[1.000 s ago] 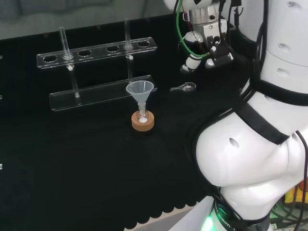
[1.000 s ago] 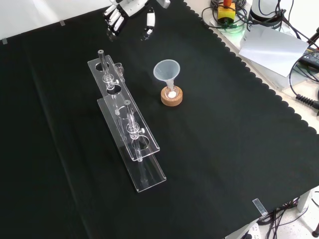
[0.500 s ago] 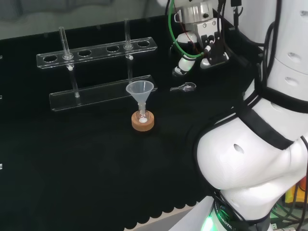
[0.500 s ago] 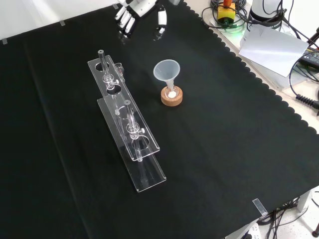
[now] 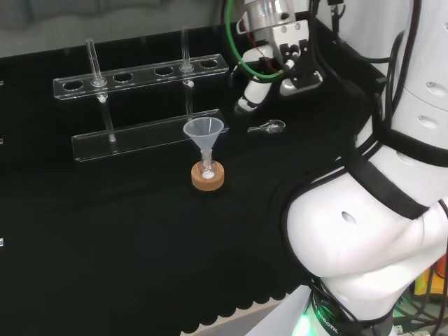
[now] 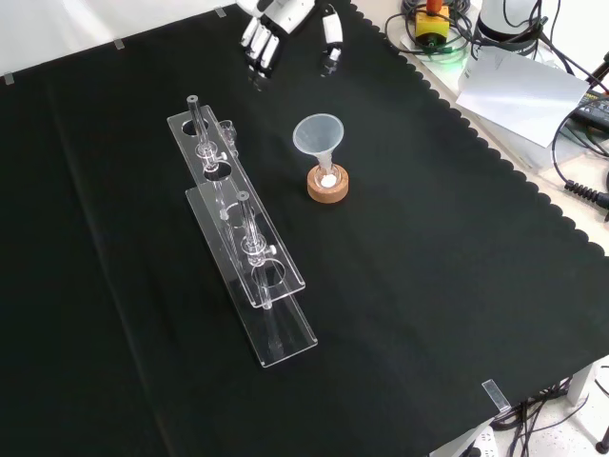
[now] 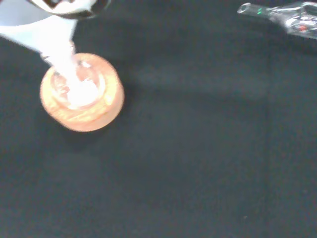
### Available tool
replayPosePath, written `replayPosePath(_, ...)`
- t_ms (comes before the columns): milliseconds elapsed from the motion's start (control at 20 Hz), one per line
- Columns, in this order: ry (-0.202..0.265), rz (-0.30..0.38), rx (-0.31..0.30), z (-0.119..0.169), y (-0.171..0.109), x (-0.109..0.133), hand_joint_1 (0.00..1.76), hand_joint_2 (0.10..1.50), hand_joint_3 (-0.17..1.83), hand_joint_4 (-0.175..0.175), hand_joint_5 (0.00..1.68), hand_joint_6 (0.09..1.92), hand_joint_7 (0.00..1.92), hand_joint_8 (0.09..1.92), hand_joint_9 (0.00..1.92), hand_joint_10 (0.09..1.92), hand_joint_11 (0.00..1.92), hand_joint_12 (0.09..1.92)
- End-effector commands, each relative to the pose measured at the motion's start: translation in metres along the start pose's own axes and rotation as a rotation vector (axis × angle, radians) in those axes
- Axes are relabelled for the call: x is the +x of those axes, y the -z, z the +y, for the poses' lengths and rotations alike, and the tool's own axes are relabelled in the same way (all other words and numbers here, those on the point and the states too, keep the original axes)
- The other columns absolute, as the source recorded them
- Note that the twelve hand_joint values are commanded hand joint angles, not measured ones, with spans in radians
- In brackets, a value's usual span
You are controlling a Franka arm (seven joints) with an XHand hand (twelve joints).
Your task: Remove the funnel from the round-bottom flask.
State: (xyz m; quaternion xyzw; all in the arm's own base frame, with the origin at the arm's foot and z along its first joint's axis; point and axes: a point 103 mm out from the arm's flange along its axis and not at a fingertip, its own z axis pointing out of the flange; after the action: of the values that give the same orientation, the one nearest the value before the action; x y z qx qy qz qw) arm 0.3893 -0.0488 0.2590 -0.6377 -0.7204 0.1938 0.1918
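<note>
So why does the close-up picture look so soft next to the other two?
In the wrist view the cork ring and the funnel over it are blurred, being close to the lens. The head view shows the funnel crisply, and the front view renders the clear rack sharply against the black cloth, with small glints on its edges.

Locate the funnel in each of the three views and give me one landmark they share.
Head view: the funnel is centre-left, just in front of the clear rack's right end.
Front view: funnel is above centre, right of the rack.
Wrist view: funnel is a pale blur above the ring.
Shared landmark: the cork ring under it.
</note>
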Motion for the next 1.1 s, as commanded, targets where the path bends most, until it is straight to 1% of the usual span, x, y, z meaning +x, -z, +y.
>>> replayPosePath(50, 0.054, -0.03, 0.061, 0.007, -0.001, 0.032, 0.71, 0.62, 0.6, -0.028, 0.24, 0.09, 0.06, 0.65, 0.33, 0.69, 0.2, 1.5)
replayPosePath(250, 0.078, -0.05, 0.067, 0.01, -0.001, 0.048, 0.71, 0.62, 0.58, -0.029, 0.21, 0.09, 0.04, 0.66, 0.31, 0.69, 0.22, 1.5)
replayPosePath(400, 0.089, -0.061, 0.081, 0.014, -0.003, 0.055, 0.7, 0.62, 0.56, -0.028, 0.18, 0.09, 0.01, 0.64, 0.26, 0.71, 0.22, 1.5)
replayPosePath(550, 0.089, -0.071, 0.103, 0.019, -0.006, 0.059, 0.69, 0.62, 0.55, -0.028, 0.15, 0.09, 0.0, 0.57, 0.21, 0.72, 0.21, 1.5)
replayPosePath(700, 0.087, -0.106, 0.123, 0.026, -0.008, 0.064, 0.68, 0.62, 0.53, -0.028, 0.13, 0.09, 0.0, 0.52, 0.19, 0.73, 0.22, 1.51)
replayPosePath(900, 0.09, -0.13, 0.149, 0.034, -0.01, 0.07, 0.66, 0.63, 0.5, -0.025, 0.1, 0.09, 0.0, 0.43, 0.16, 0.75, 0.22, 1.51)
replayPosePath(1100, 0.095, -0.169, 0.15, 0.038, -0.008, 0.076, 0.63, 0.62, 0.47, -0.02, 0.05, 0.09, 0.0, 0.38, 0.13, 0.77, 0.22, 1.52)
